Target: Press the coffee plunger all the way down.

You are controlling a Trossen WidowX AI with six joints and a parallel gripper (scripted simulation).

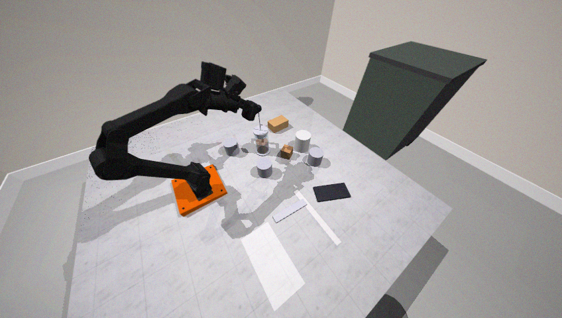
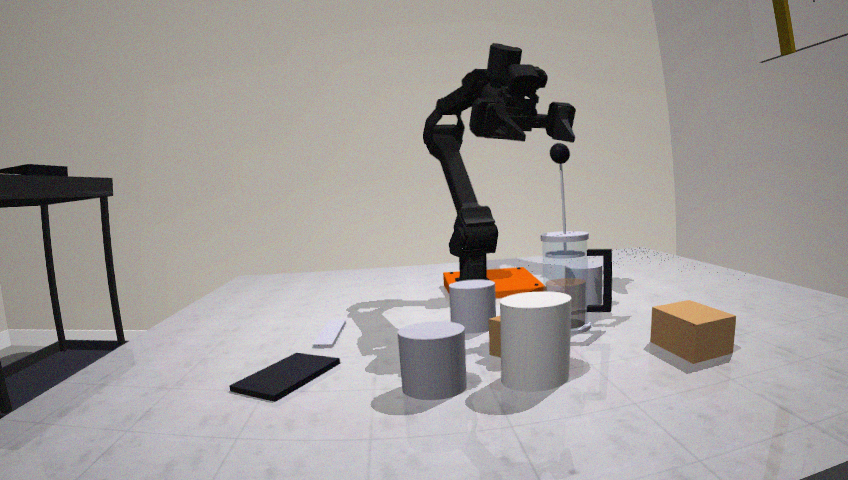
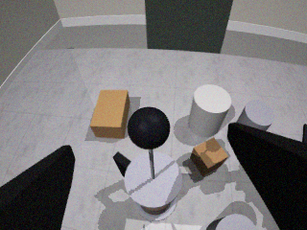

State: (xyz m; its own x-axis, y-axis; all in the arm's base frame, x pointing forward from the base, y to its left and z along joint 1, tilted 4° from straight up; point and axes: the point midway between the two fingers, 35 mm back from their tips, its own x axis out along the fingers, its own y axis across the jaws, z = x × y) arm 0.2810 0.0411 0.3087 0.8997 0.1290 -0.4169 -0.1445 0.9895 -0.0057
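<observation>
1. Clear glass forms the coffee press point(image 1: 262, 144) point(image 2: 564, 270) point(image 3: 153, 184), upright on the desk point(image 1: 354, 271) point(image 2: 327, 452) point(image 3: 58, 96). Its plunger rod point(image 1: 259, 120) point(image 2: 562, 199) point(image 3: 152, 165) stands tall above the lid; the plunger is up.
2. The pincer point(image 1: 252, 112) point(image 2: 548, 139) point(image 3: 152, 142) is released, fingers spread with nothing between them. In the exterior view it hangs above the black knob point(image 2: 559, 153) point(image 3: 149, 127), apart from it.
3. Around the press in the top view: tan block point(image 1: 278, 123) point(image 2: 693, 331) point(image 3: 110, 113) near one o'clock, white cylinder point(image 1: 303, 141) point(image 2: 535, 342) point(image 3: 210, 110) at three, small brown block point(image 1: 286, 151) point(image 2: 495, 336) point(image 3: 209, 156) just beside it toward four, one grey cylinder point(image 1: 264, 167) point(image 2: 472, 306) point(image 3: 237, 224) at six, another point(image 1: 230, 146) at nine. Room is tight from three to six; a wider gap lies toward eleven.
4. The desk's far edge runs beyond the press at twelve; its right edge passes outside the white cylinder.
5. The pincer hides the knob in the top view. The handle point(image 2: 607, 279) point(image 3: 121, 163) is hard to make out there, and mostly covered by the lid in the wrist view.
6. The white cylinder covers much of the small brown block in the exterior view. The six-o'clock cylinder is cut off at the wrist view's bottom.
</observation>
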